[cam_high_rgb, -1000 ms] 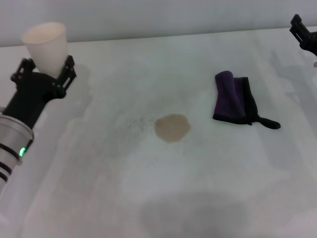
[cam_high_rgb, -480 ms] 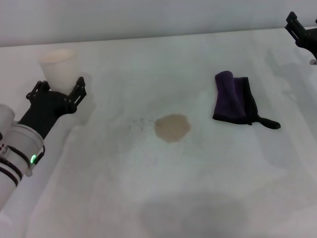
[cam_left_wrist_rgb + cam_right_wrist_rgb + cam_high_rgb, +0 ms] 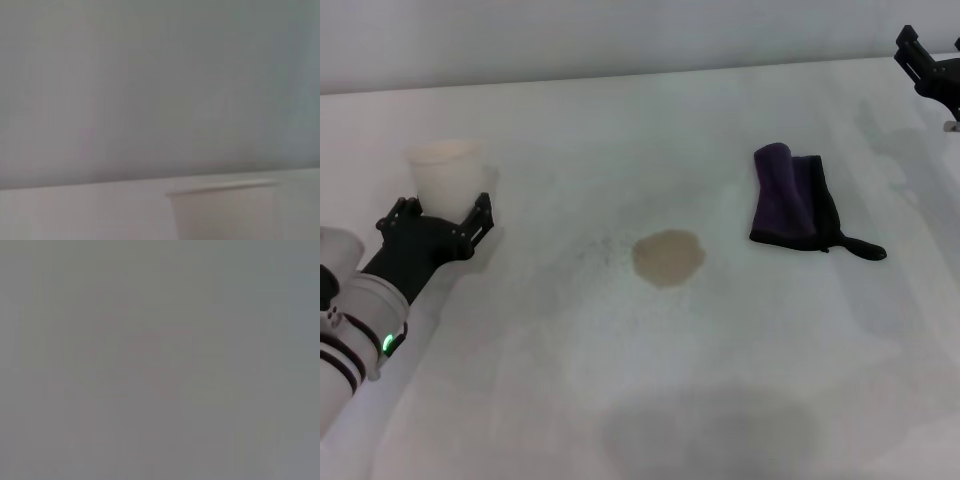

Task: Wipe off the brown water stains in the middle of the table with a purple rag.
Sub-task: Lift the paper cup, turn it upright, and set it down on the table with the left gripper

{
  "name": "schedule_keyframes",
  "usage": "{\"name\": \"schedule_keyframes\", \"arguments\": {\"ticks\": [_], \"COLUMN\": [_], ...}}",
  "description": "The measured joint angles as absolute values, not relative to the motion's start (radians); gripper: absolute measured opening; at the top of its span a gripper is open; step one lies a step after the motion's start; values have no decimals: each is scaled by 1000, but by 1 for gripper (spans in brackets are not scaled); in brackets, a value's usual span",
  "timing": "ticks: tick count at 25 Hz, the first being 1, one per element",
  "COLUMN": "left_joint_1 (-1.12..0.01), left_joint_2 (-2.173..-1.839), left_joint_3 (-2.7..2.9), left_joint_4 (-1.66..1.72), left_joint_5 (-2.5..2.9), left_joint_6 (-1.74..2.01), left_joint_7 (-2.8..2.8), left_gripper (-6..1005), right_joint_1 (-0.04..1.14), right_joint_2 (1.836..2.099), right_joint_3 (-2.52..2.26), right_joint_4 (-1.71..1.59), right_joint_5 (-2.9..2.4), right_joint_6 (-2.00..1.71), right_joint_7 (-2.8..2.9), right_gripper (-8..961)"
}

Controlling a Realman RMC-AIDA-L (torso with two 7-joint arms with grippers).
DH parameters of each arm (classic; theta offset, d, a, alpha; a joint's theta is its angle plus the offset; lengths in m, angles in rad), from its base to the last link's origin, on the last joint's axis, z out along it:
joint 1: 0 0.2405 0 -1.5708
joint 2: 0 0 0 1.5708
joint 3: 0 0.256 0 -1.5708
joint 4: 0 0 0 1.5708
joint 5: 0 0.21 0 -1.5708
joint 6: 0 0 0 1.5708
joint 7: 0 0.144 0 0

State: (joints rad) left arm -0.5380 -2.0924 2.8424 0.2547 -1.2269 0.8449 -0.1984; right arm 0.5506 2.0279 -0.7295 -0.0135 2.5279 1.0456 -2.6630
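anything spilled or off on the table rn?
Yes: the brown water stains form one wet patch mid-table, unwiped. The purple rag lies crumpled apart from it, toward the robot's right, untouched.

white paper cup (image 3: 447, 176) upright at far left; rim visible in left wrist view.

Left hand (image 3: 433, 216) low at left; right hand (image 3: 928, 66) far right.

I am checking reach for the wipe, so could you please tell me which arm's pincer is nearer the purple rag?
The right pincer, at the table's far right edge, is nearer the purple rag; the left pincer is around the paper cup.
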Motion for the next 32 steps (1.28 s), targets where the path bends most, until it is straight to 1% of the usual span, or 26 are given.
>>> {"name": "schedule_keyframes", "arguments": {"ticks": [21, 26, 32], "left_joint_1": [-488, -482, -439], "left_joint_2": [-2092, -2092, -2092], "left_joint_3": [2842, 2842, 2841], "left_joint_4": [268, 290, 315], "left_joint_5": [-1198, -1198, -1198], "left_joint_6": [829, 834, 849], "left_joint_7": [-117, -89, -67], "left_gripper": [751, 794, 892], "right_joint_1": [558, 556, 553], "right_joint_2": [2027, 2026, 2026], "right_joint_3": [-724, -724, -725], "right_joint_4": [-17, -14, -14], "right_joint_5": [2531, 2531, 2529], "right_joint_6": [1043, 1041, 1045], "right_joint_7": [-2663, -2663, -2663], "right_gripper": [816, 813, 811]}}
